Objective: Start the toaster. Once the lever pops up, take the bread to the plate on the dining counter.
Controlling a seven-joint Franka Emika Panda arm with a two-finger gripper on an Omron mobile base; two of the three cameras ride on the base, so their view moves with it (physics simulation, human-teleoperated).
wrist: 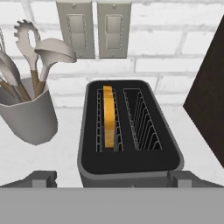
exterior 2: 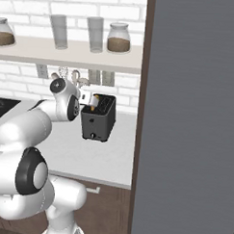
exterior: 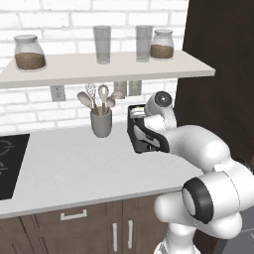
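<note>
In the hand view the toaster [wrist: 129, 131] is seen at centre with the bread [wrist: 108, 117] standing on edge in its left slot, while the fingers [wrist: 113, 178] are spread wide at the bottom of the frame, one tip [wrist: 41, 178] off each near corner and nothing pinched between them. The toaster is set on the worktop [exterior: 74, 168], bounded by a dark panel [wrist: 210, 105] on the right, a utensil cup [wrist: 28, 116] on the left and the brick wall behind. In the left base view the arm is seen folded, with its hand at centre frame against the toaster [exterior: 139, 131].
</note>
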